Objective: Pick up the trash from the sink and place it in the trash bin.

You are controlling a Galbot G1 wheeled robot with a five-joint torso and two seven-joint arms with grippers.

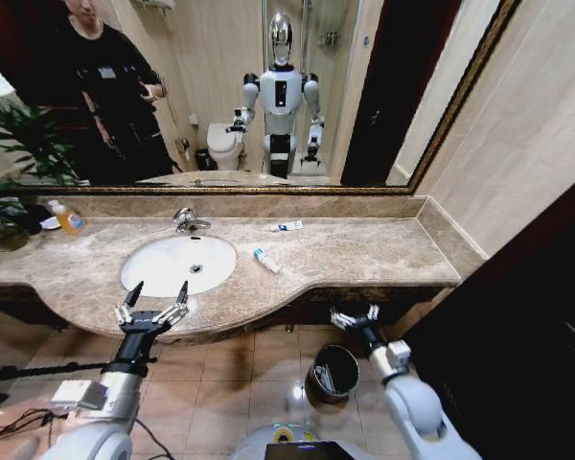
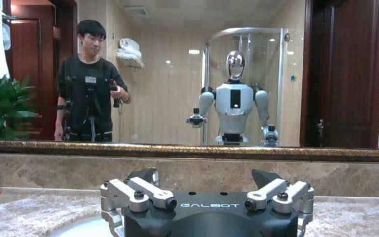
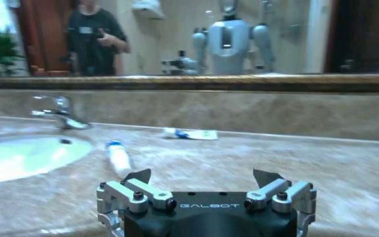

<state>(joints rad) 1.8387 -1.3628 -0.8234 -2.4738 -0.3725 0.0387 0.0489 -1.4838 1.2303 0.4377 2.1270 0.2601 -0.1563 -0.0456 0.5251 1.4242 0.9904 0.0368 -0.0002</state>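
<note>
Apparently idle, the left gripper (image 1: 153, 299) hovers spread wide and empty at the counter's front edge, the sink (image 1: 153, 273) just ahead of it. Right gripper (image 1: 356, 317) is open too, holding nothing, the bin (image 1: 332, 375) below it. Two tubes (image 1: 266, 260) lie on the counter ahead, beside the basin, not inside

The counter (image 1: 364, 251) is brown stone, smooth and shiny. The sink (image 1: 163, 264) is glossy white. The faucet (image 1: 186, 220) is shiny metal. The trash bin (image 1: 332, 375) is dark with a shiny metal rim. The floor (image 1: 240, 383) has smooth tiles.
</note>
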